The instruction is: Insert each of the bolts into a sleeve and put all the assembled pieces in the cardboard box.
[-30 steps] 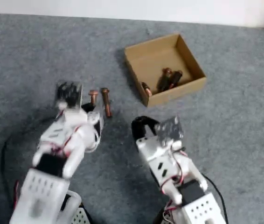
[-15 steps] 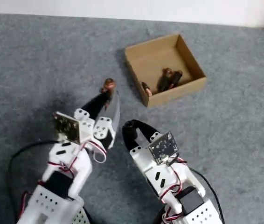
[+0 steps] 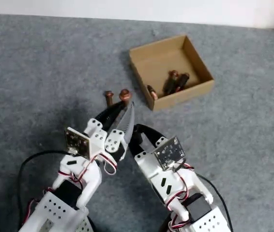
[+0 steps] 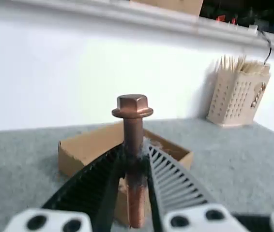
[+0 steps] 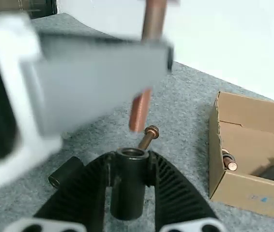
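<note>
In the high view, my left jaws have swung in from the left and now grip a bolt (image 3: 124, 95) at centre frame, beside the right jaws, so I judge insertion comes next. The cardboard box (image 3: 151, 58) sits upper right. The left wrist view shows the shank clamped, head up. The right wrist view adds the right jaws closed on an upright sleeve (image 5: 129, 186), with the bolt tip just above its mouth.

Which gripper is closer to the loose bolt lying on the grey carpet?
Left. The left gripper, holding another bolt, is just beside the loose bolt; the right gripper, holding a sleeve, is farther back, toward the arm bases.
</note>
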